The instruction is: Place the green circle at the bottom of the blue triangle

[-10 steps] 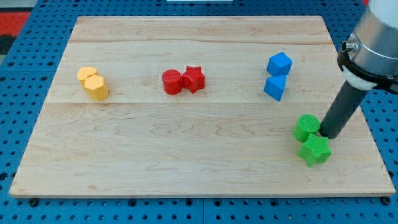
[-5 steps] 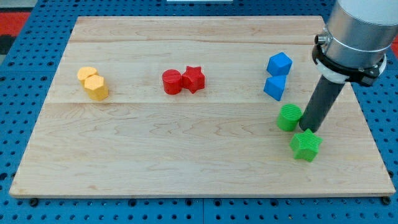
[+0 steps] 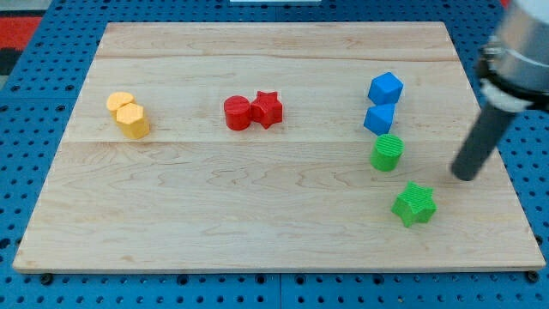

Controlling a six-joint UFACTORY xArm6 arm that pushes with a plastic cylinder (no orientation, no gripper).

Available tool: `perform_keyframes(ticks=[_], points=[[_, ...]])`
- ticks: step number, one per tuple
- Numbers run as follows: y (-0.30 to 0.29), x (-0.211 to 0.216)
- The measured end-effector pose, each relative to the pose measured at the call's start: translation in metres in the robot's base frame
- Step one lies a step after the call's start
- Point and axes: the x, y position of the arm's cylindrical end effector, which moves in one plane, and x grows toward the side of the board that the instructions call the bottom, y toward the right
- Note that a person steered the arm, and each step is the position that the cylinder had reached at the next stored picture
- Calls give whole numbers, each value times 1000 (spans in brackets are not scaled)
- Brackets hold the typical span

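The green circle (image 3: 387,153) stands just below the blue triangle (image 3: 378,119), touching or nearly touching its lower edge. A blue cube (image 3: 385,87) sits right above the triangle. My tip (image 3: 464,177) is at the view's right, well to the right of the green circle and apart from it. The rod rises up and to the right, blurred with motion. The green star (image 3: 414,204) lies below and to the right of the circle, left of and below my tip.
A red circle (image 3: 237,112) and a red star (image 3: 267,109) touch near the board's middle top. Two yellow blocks (image 3: 128,115) sit together at the left. The wooden board (image 3: 214,215) rests on a blue pegboard.
The green circle has slid up and to the left to sit under the blue triangle. The green star shifted left. My tip then drew back to the right, away from both.
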Motion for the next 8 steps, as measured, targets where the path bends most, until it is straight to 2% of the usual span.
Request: perform_keyframes(ticks=[1,2,3,5,6,7,8], points=[[63,0],[87,-1],[87,4],[85,82],[39,117],[8,118],[-70,107]])
